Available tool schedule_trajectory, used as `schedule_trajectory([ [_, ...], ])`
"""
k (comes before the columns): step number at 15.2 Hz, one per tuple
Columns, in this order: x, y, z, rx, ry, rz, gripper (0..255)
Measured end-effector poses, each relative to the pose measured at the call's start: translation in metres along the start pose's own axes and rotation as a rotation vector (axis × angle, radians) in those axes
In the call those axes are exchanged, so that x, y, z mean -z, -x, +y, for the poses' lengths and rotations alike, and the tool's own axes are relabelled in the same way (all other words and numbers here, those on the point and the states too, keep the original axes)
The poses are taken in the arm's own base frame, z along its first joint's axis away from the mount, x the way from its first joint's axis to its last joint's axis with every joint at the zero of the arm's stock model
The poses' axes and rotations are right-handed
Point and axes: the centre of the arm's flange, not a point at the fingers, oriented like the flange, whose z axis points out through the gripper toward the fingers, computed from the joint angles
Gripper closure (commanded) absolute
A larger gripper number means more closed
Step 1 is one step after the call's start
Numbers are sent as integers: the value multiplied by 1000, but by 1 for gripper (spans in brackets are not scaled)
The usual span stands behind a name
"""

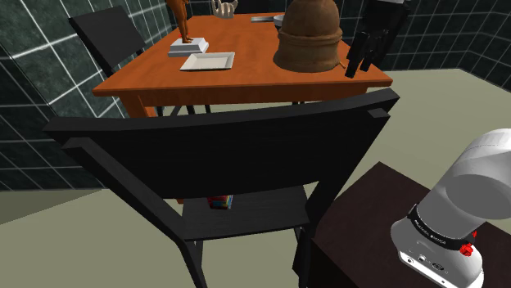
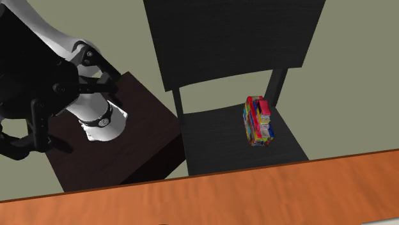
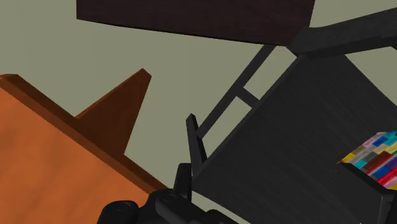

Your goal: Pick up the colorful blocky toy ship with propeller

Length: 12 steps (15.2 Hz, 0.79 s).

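Observation:
The toy ship (image 2: 258,120) is a small block of red, blue, yellow and green bricks. It stands on the black chair's seat (image 2: 217,137), near the backrest post. In the shoulder view the toy ship (image 1: 219,201) peeks through the gap under the chair's backrest (image 1: 229,143). My gripper (image 1: 358,69) hangs open over the orange table's near corner, well above the ship and apart from it. In the wrist view the gripper (image 3: 267,153) holds nothing, and the ship (image 3: 375,156) lies beside one finger, on the seat.
The orange table (image 1: 246,82) carries a brown domed pot (image 1: 307,37), a white tray (image 1: 207,60) and a figurine on a base (image 1: 187,37). A second black chair (image 1: 110,33) stands at the table's left side. The dark stand (image 2: 115,144) is beside the seat.

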Motion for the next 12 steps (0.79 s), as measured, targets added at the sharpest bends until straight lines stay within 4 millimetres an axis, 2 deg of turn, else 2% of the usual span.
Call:
schedule_trajectory([
  [1, 0, 0, 0, 0, 0, 0, 0],
  [3, -9, -5, -12, -16, 4, 0, 0],
  [9, -51, -33, -69, -94, 26, -2, 0],
  [12, -75, -49, -104, -134, 36, -2, 0],
])
